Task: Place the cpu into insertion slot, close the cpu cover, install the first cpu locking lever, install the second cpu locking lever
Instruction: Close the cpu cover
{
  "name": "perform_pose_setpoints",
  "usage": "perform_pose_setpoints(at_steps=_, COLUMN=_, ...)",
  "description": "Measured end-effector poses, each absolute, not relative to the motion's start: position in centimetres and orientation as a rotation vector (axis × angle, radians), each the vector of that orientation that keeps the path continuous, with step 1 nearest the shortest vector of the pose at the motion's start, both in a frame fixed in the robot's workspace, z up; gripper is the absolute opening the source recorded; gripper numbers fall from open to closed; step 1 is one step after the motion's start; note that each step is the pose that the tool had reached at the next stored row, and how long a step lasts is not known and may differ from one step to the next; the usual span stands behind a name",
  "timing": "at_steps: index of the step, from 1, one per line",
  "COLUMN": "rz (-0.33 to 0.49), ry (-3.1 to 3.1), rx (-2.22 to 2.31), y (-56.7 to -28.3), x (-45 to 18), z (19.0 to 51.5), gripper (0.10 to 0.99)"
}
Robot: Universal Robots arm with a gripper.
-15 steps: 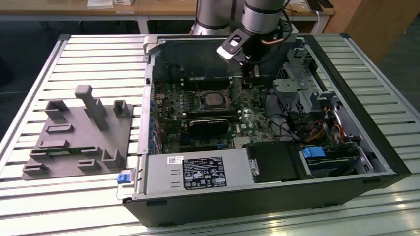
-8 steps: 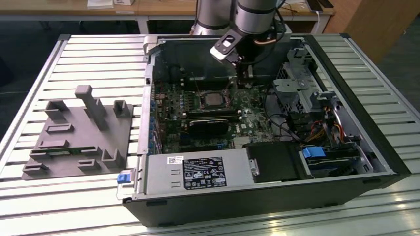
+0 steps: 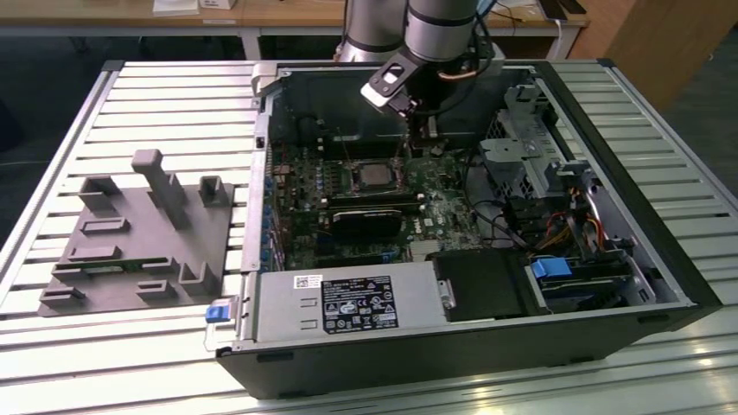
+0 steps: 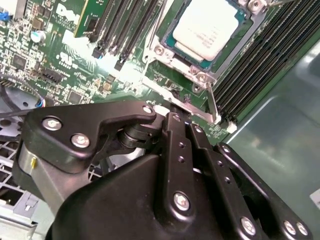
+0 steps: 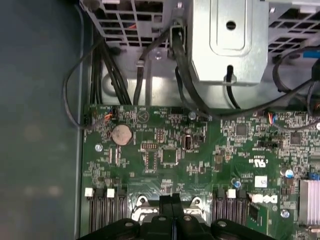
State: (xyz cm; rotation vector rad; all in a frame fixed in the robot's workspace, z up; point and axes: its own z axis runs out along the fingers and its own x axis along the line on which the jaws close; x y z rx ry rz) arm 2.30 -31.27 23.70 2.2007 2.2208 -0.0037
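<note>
One arm (image 3: 444,35) pointing down, jaws together near cpu (image 4: 207,25)

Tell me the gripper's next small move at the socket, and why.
Probably press the thin silver wire lever down toward its catch: the silver-topped square cpu already sits under the silver metal frame cover, and the shut black gripper sits right at that lever.

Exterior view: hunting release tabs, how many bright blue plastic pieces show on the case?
2. One bright blue plastic tab sits beside the labelled silver box, at the exterior view's left; the other sits on the drive bay at its right. More may be hidden.
</note>
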Motion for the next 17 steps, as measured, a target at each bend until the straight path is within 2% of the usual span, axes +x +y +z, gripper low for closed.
perform_pose_setpoints(at_steps=17, rz=-0.004, ry=2.221, rx=2.201, y=-31.2, x=1.0, z=22.9, gripper=0.106)
